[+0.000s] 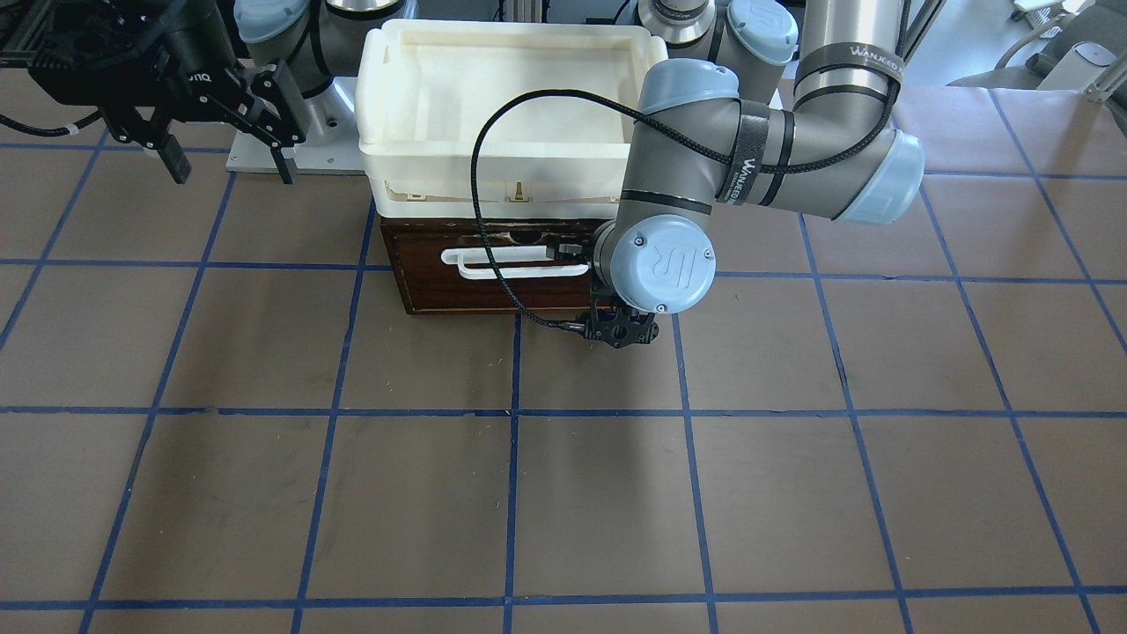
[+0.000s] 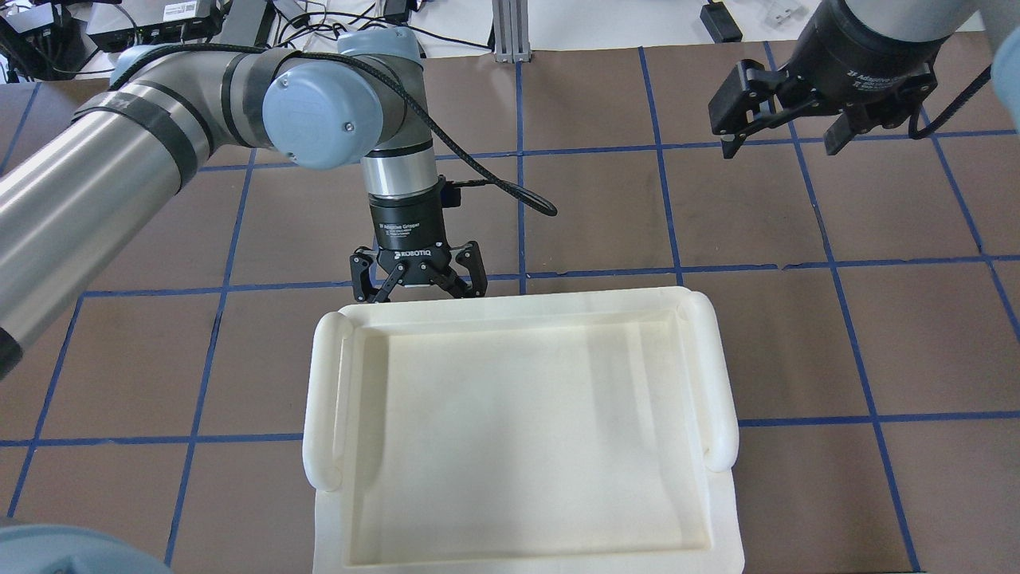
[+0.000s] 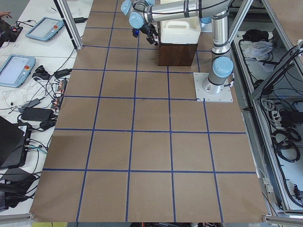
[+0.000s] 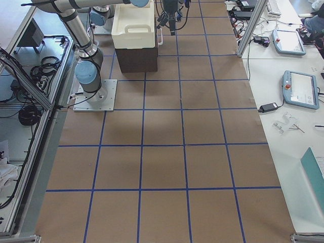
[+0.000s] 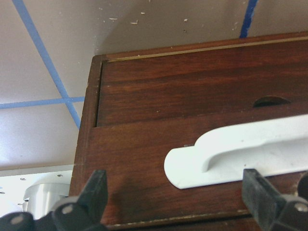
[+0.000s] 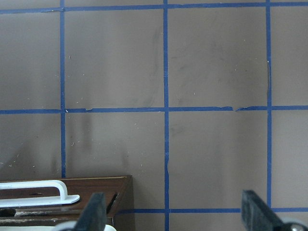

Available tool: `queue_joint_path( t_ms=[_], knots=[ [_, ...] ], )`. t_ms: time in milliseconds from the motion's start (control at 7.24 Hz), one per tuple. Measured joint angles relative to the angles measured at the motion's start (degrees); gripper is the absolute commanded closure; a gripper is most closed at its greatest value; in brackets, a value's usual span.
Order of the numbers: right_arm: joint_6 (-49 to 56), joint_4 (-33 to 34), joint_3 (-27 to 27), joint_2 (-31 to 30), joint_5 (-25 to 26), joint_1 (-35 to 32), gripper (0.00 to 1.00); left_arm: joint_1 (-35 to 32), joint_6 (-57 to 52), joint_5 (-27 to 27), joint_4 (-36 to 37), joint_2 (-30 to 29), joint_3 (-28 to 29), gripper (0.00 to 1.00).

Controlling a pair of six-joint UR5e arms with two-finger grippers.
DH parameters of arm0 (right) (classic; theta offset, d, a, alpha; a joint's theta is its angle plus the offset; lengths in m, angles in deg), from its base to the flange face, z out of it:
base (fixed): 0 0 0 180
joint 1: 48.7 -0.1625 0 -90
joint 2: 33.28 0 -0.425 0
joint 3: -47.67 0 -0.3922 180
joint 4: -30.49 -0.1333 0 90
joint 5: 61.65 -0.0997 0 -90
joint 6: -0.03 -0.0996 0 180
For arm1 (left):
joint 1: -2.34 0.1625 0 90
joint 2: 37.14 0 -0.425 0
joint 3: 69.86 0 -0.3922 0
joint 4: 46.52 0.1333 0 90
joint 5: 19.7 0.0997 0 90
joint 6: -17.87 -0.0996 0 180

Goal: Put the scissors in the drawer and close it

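**Drawer Shut, Both Grippers Spread**

The left gripper hangs open before the dark brown wooden drawer, one end of its white bar handle between the fingers. The drawer sits flush, the scissors hidden. A cream plastic tray rests above. Higher up, the right gripper hovers open.

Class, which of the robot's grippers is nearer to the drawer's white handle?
Left. The left gripper is open, right in front of one end of the white handle. The right gripper hangs beyond the other side of the drawer, well away.

Dark brown drawer, white handle; cream-white tray; brown table, blue grid; fingers seemingly black
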Motion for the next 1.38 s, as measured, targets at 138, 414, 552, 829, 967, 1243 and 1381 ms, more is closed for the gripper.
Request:
queue_joint_path(
  t_ms=[138, 414, 552, 829, 967, 1243, 1381],
  knots=[
    [-0.1, 0.0, 0.0, 0.0, 0.0, 0.0, 0.0, 0.0, 0.0, 0.0, -0.5, 0.0, 0.0, 0.0],
    [-0.2, 0.0, 0.0, 0.0, 0.0, 0.0, 0.0, 0.1, 0.0, -0.3, -1.3, 0.1, 0.0, 0.0],
    [-0.1, 0.0, 0.0, 0.0, 0.0, 0.0, 0.0, 0.1, 0.0, -0.4, -1.5, 0.1, 0.0, 0.0],
    [-0.2, 0.0, 0.0, 0.0, 0.0, 0.1, 0.0, 0.1, -0.3, 0.2, -0.4, 0.0, 0.2, 0.0],
    [-0.1, 0.0, 0.0, 0.0, 0.0, 0.1, 0.0, 0.2, -0.6, 0.9, 1.7, 0.2, 0.6, 0.0],
    [0.2, -0.1, 0.1, 0.1, 0.1, 0.0, 0.0, 1.3, -1.0, 2.5, 5.8, 2.3, 2.7, 0.0],
    [0.2, -0.1, 0.0, 0.3, 0.1, 0.0, 0.0, 2.8, -1.1, 2.8, 6.9, 4.2, 3.4, 0.0]
  ],
)
